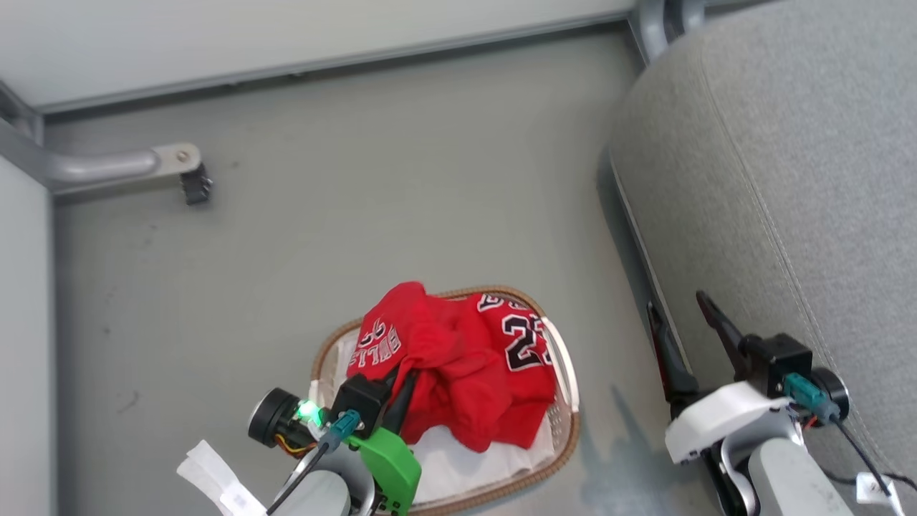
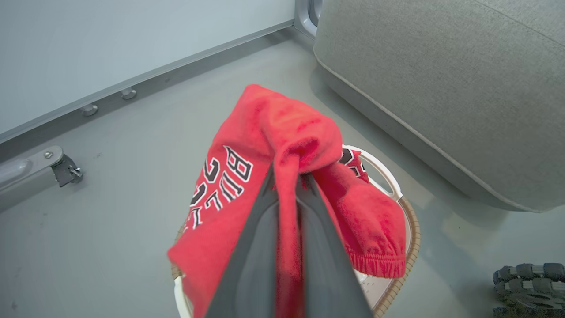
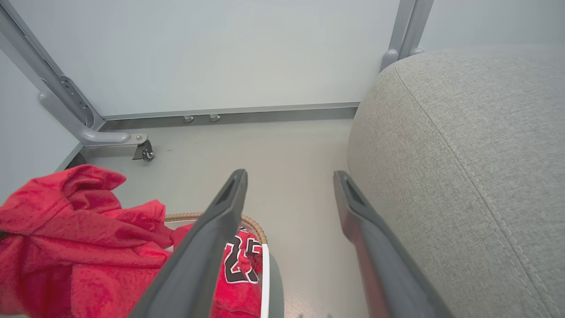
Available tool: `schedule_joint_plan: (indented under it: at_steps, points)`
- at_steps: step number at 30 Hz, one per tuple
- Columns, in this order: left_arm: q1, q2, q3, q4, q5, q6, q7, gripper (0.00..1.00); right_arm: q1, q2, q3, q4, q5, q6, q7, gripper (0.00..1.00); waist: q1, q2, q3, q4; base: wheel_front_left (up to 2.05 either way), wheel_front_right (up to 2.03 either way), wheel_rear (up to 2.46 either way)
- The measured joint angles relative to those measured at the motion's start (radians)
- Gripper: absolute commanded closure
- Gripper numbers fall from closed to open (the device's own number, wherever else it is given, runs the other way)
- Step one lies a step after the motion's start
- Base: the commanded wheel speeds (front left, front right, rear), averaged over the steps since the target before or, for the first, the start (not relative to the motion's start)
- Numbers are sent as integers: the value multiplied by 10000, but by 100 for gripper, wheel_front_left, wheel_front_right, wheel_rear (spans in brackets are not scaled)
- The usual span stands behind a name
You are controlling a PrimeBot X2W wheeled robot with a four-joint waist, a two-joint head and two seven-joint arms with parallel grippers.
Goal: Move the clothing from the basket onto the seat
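Note:
The basket (image 1: 566,373) stands on the floor at the lower middle of the head view, its white liner (image 1: 458,466) showing at the near side. Two red garments fill it: one with a number 23 (image 1: 519,340) lies on the right. The lettered one (image 2: 225,185) is bunched and lifted, and my left gripper (image 2: 289,176) is shut on a fold of it just above the basket rim (image 2: 412,229). My right gripper (image 1: 677,302) hangs open beside the edge of the grey seat (image 1: 774,179), right of the basket, with nothing between its fingers.
A grey metal frame leg with a small caster (image 1: 195,185) stands at the left on the floor. A pale wall panel with a metal rail (image 1: 322,64) runs along the back. A ribbed black wheel (image 2: 527,282) shows at the left wrist view's lower right.

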Motion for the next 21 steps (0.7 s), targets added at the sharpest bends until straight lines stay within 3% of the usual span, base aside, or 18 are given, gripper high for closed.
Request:
schedule_joint_plan:
  at_steps: [11, 15, 21]
  points:
    - [410, -278, 861, -2500, 144, -171, 0, 100, 1195, -58, 144, 347, 73, 0, 0, 0, 0, 0, -1876, 928, 0, 0, 0]
    - [429, -332, 1101, -3122, 203, -192, 0, 100, 1416, -71, 761, 320, 113, 0, -2, 0, 0, 0, -2423, 1189, 0, 0, 0]
    - [599, -370, 1066, -3597, 265, -222, 0, 100, 1219, -481, 2474, -341, 100, 0, 0, 0, 0, 0, -2937, 1483, 0, 0, 0]
